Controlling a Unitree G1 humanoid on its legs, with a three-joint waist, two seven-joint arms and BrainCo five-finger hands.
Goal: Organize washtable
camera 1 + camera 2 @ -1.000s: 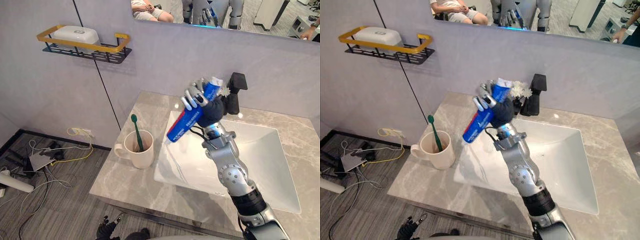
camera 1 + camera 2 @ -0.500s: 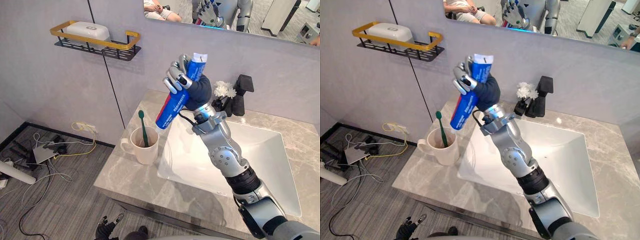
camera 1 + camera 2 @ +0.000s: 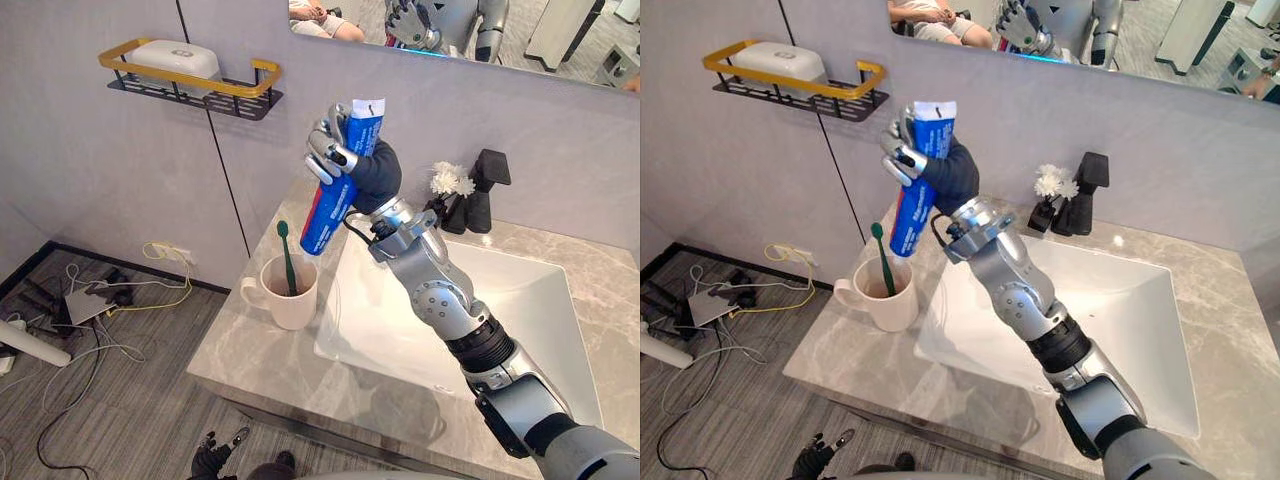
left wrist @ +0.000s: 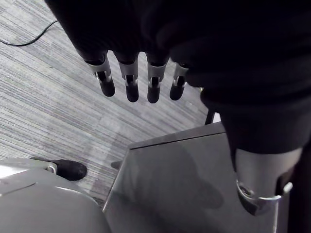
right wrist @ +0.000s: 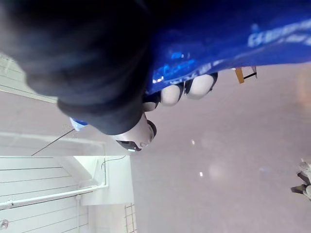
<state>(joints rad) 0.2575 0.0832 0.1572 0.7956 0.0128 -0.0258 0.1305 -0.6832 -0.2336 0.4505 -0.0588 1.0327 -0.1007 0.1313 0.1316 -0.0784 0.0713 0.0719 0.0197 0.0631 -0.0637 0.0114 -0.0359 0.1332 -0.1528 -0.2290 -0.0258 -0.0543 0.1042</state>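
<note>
Blue tube (image 3: 322, 210) is hanging almost upright, cap down, just above the mug (image 3: 290, 305), right hand (image 3: 350, 165) clamping its upper half; left hand (image 4: 132, 87) is dangling, fingers straight.

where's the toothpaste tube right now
Left eye view: the toothpaste tube is gripped in the right hand, raised above the mug left of the sink.

Right hand (image 3: 328, 158) high, curled tight; left hand (image 4: 129, 80) low, seemingly straight-fingered.

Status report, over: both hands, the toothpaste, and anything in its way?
Right hand shut on toothpaste tube, raised above mug. Left hand open, idle over floor. Green toothbrush stands in mug.
</note>
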